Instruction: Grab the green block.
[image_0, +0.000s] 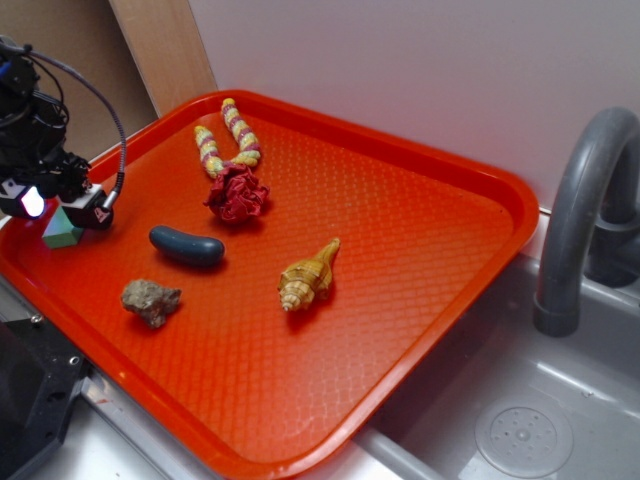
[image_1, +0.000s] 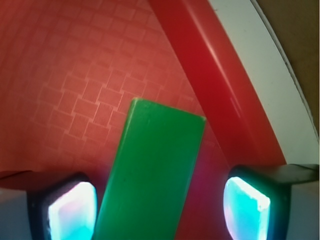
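Note:
The green block (image_1: 152, 175) lies flat on the red tray (image_1: 75, 75), close to its raised rim, and runs between my two fingers. My gripper (image_1: 160, 210) stands open around it, with the left pad (image_1: 72, 212) nearly touching the block and a gap to the right pad (image_1: 246, 206). In the exterior view my gripper (image_0: 62, 205) is low over the tray's far left corner, and only a pale-green corner of the block (image_0: 62, 232) shows beneath it.
On the tray (image_0: 420, 240) lie a dark blue oblong piece (image_0: 187, 246), a grey-brown rock (image_0: 151, 300), a seashell (image_0: 308, 277) and a knotted rope toy (image_0: 232, 165). A sink (image_0: 520, 430) with a grey tap (image_0: 580, 220) is at the right.

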